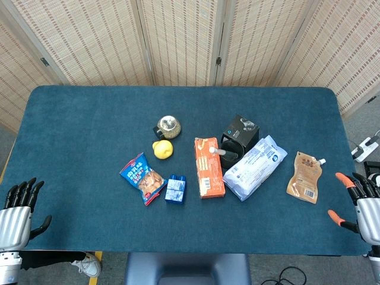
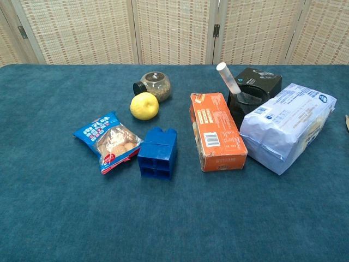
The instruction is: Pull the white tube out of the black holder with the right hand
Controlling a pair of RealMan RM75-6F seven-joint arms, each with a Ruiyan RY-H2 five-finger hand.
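Observation:
The white tube (image 1: 221, 152) (image 2: 228, 78) stands tilted in the round black holder (image 1: 231, 148) (image 2: 244, 105), its capped end leaning left toward the orange box. The holder sits mid-table between the orange box and the white-blue bag. My right hand (image 1: 361, 200) hovers above the table's right front edge, fingers spread with orange tips, holding nothing, far from the holder. My left hand (image 1: 18, 209) is at the left front edge, fingers apart and empty. Neither hand shows in the chest view.
An orange box (image 1: 208, 167) (image 2: 216, 130) lies left of the holder, a white-blue bag (image 1: 255, 166) (image 2: 287, 125) right of it, a black box (image 1: 244, 129) (image 2: 260, 80) behind. A brown pouch (image 1: 305, 177), blue brick (image 1: 176, 189), snack bag (image 1: 142, 177), lemon (image 1: 162, 149) and jar (image 1: 168, 126) are around.

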